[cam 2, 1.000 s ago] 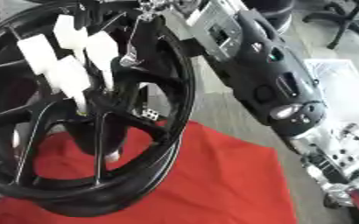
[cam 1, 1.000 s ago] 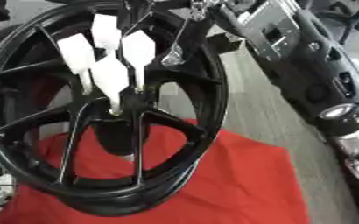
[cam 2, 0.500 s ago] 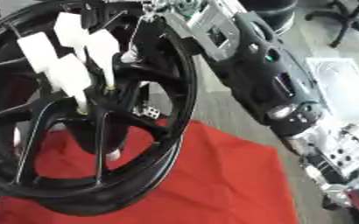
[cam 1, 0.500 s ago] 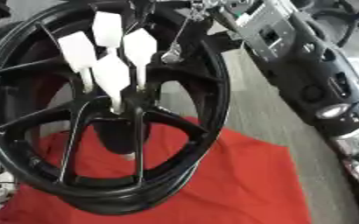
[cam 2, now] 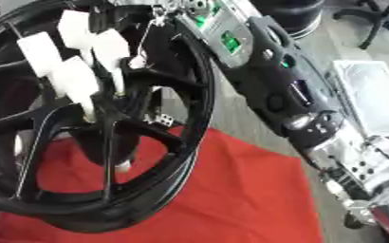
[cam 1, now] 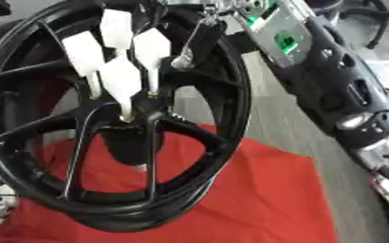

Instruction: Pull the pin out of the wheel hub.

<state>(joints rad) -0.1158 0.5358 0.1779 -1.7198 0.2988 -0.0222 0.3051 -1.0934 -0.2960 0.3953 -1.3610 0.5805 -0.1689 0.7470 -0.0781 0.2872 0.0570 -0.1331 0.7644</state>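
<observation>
Left eye view: a black wheel (cam 1: 223, 95) is seen lying flat on a red cloth (cam 1: 256, 190), filling the left of frame. White-tagged pins (cam 1: 123, 80) remain seated in the hub, centre left (none seen withdrawn).

Right eye view: the right arm (cam 2: 273, 71) crosses from lower right to top centre. The right hand (cam 2: 161, 21) is at the rim's top; finger state cannot be told. Extraction is judged not done.

Glossy black metal wheel (cam 1: 223, 90), matt white pins (cam 1: 121, 80) (plastic-looking), matt red cloth (cam 1: 264, 199)
</observation>
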